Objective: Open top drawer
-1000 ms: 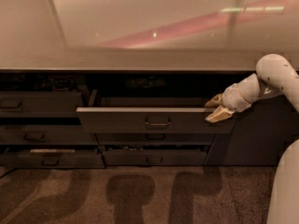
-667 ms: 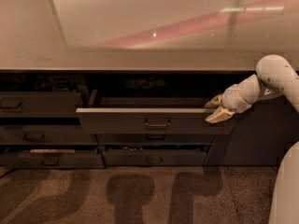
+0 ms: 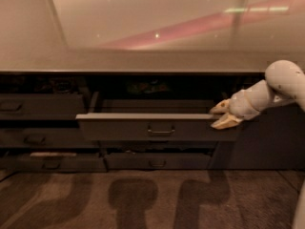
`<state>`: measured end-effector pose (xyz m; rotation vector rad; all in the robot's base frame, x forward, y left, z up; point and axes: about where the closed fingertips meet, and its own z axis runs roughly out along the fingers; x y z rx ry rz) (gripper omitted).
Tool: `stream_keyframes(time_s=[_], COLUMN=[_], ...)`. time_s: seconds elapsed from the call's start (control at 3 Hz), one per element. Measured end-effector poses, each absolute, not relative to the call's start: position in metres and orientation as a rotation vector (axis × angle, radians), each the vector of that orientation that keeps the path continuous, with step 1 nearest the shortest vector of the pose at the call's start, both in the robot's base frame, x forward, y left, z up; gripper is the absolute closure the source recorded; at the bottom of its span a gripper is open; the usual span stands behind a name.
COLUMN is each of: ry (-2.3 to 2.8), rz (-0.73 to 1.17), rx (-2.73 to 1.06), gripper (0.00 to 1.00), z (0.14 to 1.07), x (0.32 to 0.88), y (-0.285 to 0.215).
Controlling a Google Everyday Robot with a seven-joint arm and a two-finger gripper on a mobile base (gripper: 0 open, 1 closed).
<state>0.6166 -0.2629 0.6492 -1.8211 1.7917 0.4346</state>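
The top drawer [image 3: 157,127] is seen in the middle bank beneath the counter [image 3: 143,63], pulled well forward of the neighbouring fronts. Its flat dark front stands proud of them, and a dark gap is exposed behind its upper edge. Its small loop handle [image 3: 160,129] sits at the centre of the front and is not touched by anything.

The gripper [image 3: 214,118] is placed at the right end of that upper edge, reached in from the right on the white arm [image 3: 281,82]. The jaws are held closed, one finger above the edge and one below it, so the corner of the front appears to be straddled. Whether the front is actually pressed cannot be told.

To the left a narrower drawer [image 3: 40,106] is set further back, and the bottom fronts [image 3: 152,161] are partly open below.

The pulling step is judged to be at or near its end, since much of the tray is already out. If more travel is wanted, a straight outward draw along the drawer's runners is called for. Otherwise the corner should be let go and the gripper withdrawn to the right without the front being knocked back.
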Motion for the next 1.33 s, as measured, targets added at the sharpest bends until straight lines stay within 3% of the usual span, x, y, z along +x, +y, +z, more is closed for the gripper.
stream_keyframes(time_s=[1.33], ry=[1.781], rz=[0.457], rx=[-1.835], gripper=[1.00], z=[0.646], x=[0.599], y=[-0.261])
